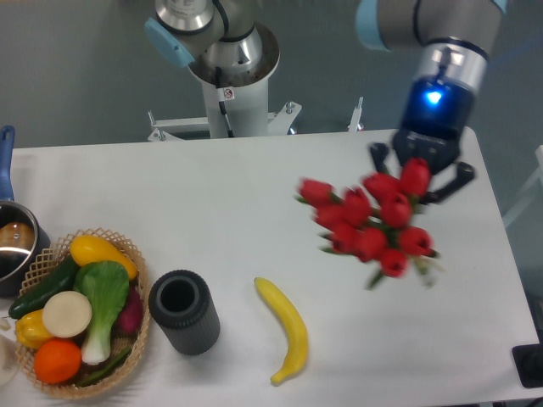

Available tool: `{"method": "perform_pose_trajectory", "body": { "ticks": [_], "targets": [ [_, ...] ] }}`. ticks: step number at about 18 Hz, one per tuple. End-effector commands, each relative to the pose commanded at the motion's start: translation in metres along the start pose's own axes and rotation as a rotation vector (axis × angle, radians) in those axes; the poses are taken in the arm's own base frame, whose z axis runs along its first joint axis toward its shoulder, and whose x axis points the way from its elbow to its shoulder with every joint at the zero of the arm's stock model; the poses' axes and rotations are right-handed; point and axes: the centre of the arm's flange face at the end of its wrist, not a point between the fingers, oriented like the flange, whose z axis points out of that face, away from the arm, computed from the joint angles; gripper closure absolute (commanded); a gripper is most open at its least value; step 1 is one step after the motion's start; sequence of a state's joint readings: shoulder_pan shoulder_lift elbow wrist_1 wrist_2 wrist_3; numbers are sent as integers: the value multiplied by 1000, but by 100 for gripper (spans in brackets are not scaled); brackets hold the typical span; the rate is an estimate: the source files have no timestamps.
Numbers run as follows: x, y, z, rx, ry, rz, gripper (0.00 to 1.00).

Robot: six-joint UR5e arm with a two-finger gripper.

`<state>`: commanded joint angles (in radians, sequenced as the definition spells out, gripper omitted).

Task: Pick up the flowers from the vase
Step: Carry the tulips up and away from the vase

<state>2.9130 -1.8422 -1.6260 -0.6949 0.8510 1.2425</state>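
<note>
Your end effector (422, 174) hung above the right part of the desk (254, 212), toward the far edge, with its blue light lit and its dark fingers (379, 157) spread to either side of the bunch. It was pinching the flowers (373, 225): the red tulip buds clustered just below and in front of the fingers, blurred, with a little green showing at the lower end of the bunch. You could see the flowers were out of the vase (184, 311) and well apart from it.

The vase stood upright near the front edge of the desk, left of center, its round mouth open toward the camera and its ribbed black wall in plain view. Just to its left sat a woven basket (59, 254) of produce at the front left corner, nearly touching the vase. A yellow banana (286, 331) lay on the desk to the right of the vase, between it and the held bunch, close to the front edge. At the left edge you had a metal pot (13, 246) with a blue handle, partly cut off by the frame.
</note>
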Motion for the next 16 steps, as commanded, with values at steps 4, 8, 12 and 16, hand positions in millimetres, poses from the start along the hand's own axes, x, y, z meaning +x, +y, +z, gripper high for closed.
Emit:
{"method": "perform_pose_trajectory", "body": {
  "ticks": [4, 8, 12, 16],
  "targets": [
    [-4, 33, 11, -221, -16, -46, 100],
    [3, 37, 26, -418, -41, -106, 100],
    [-4, 35, 45, -533, -29, -86, 100],
    [-3, 31, 58, -654, 31, -75, 100]
  ]
}}
